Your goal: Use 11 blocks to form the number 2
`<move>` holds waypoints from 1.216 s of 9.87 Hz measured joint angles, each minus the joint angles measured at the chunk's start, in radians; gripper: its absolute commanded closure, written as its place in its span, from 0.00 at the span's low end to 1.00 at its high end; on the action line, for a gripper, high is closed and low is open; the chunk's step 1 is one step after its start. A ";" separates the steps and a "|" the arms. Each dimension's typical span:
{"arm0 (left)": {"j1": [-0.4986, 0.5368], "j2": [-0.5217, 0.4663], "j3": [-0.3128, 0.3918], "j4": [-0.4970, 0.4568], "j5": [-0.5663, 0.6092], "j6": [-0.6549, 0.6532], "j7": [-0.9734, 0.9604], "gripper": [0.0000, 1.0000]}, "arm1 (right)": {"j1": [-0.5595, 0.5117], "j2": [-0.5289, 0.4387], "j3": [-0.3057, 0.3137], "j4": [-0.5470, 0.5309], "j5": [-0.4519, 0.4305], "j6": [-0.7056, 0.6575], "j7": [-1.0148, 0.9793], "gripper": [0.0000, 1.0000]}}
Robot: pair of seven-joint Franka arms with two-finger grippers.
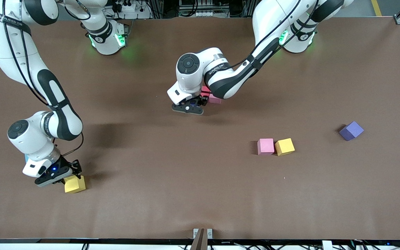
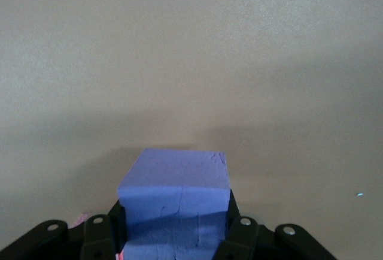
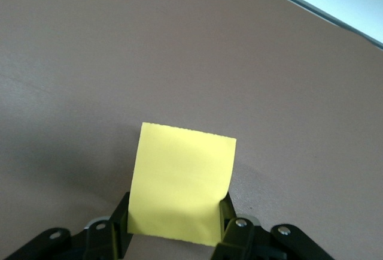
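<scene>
My left gripper (image 1: pixel 193 103) is low over the middle of the table, shut on a blue block (image 2: pixel 173 182) with a finger (image 2: pixel 239 236) on each side. Right beside it lie a red block (image 1: pixel 205 91) and a pink block (image 1: pixel 215 99), partly hidden under the left arm. The number 2 is hidden, if any of it is there. My right gripper (image 1: pixel 68 176) is at the right arm's end of the table. Its fingers (image 3: pixel 230 236) are closing on a yellow block (image 3: pixel 182 170) that rests on the table (image 1: pixel 75 184).
Toward the left arm's end, a pink block (image 1: pixel 265 146) and an orange-yellow block (image 1: pixel 284 146) touch each other. A purple block (image 1: pixel 351 130) lies alone closer to that end. The brown table (image 1: pixel 172 180) is bare between the two groups.
</scene>
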 measured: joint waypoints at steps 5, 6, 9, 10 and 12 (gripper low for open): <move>-0.002 0.013 0.002 0.000 0.003 0.005 0.017 0.80 | 0.020 -0.048 0.010 0.025 0.002 -0.237 0.085 0.78; -0.002 0.021 0.002 0.000 0.003 0.015 -0.006 0.80 | 0.031 -0.068 0.013 0.026 0.003 -0.286 0.129 0.77; -0.002 0.048 0.002 0.000 0.003 0.061 -0.079 0.80 | 0.123 -0.150 0.017 0.028 0.005 -0.438 0.319 0.74; -0.003 0.056 0.001 0.000 0.003 0.079 -0.101 0.80 | 0.160 -0.166 0.018 0.028 0.007 -0.460 0.374 0.73; -0.018 0.073 0.001 0.000 0.003 0.103 -0.153 0.80 | 0.214 -0.187 0.020 0.028 0.007 -0.507 0.462 0.73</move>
